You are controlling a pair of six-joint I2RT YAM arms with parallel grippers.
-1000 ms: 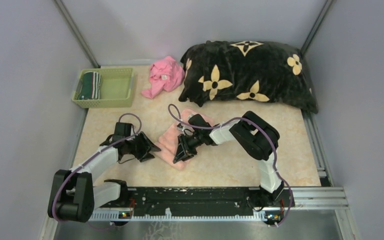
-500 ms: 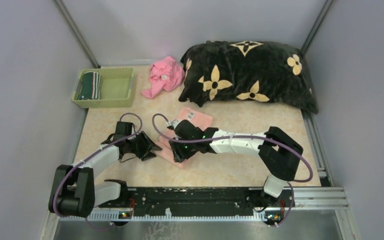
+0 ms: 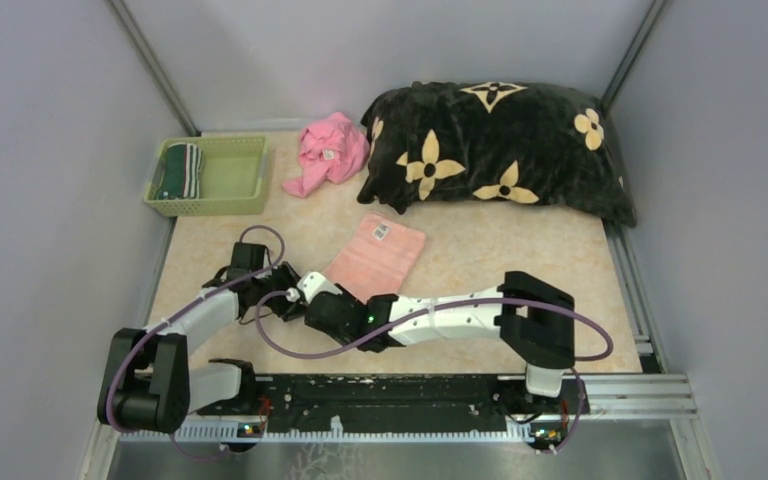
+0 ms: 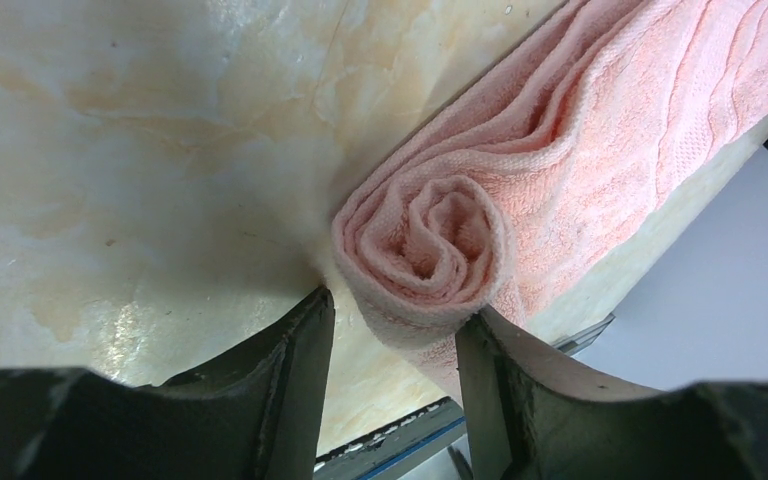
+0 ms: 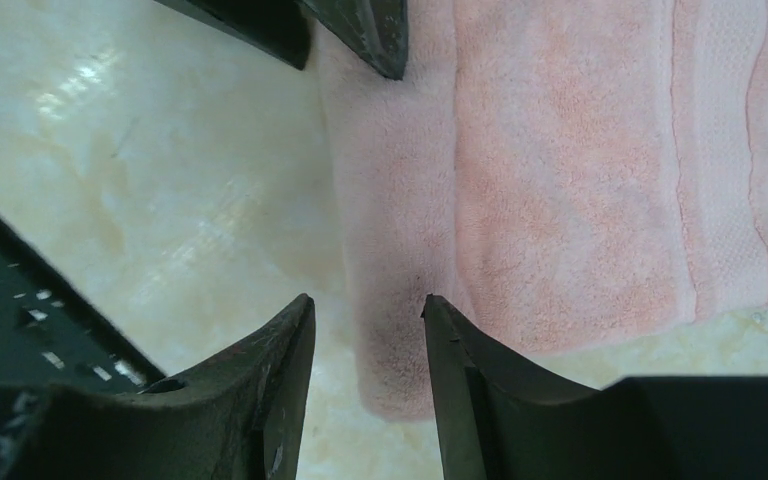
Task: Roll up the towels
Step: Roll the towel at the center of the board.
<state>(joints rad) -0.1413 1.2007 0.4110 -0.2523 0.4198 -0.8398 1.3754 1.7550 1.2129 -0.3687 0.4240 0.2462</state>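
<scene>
We see the salmon-pink towel (image 3: 378, 252) flat on the table (image 3: 490, 255), to the near right of the green basket (image 3: 205, 206), with its near end wound into a roll (image 4: 425, 250). The left gripper (image 4: 395, 310), half open, straddles that roll without clamping it; the right gripper, also partly open, is above the towel. The striped green towel (image 3: 180, 170) lies inside the basket.
</scene>
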